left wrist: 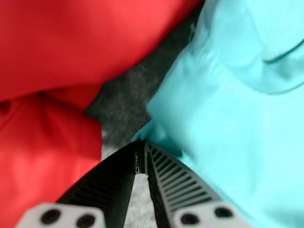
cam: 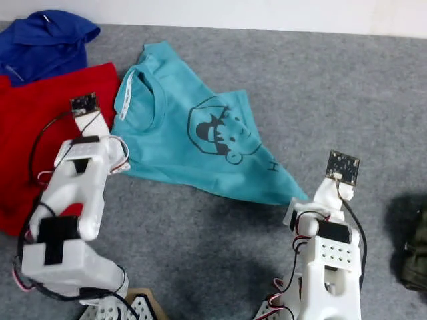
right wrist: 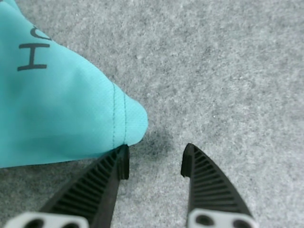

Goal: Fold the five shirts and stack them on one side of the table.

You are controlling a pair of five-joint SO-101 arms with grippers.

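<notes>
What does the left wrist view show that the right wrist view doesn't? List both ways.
Left wrist only: the red cotton shirt and the left gripper, fingers closed at the edge of the teal cotton shirt. Right wrist only: the right gripper, fingers open, and a dark printed letter near the hem. Both: that teal shirt on the grey felt tabletop.

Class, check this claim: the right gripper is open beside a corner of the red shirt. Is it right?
No: the colour is wrong. The right wrist view shows the right gripper open beside a corner of the teal shirt.
</notes>
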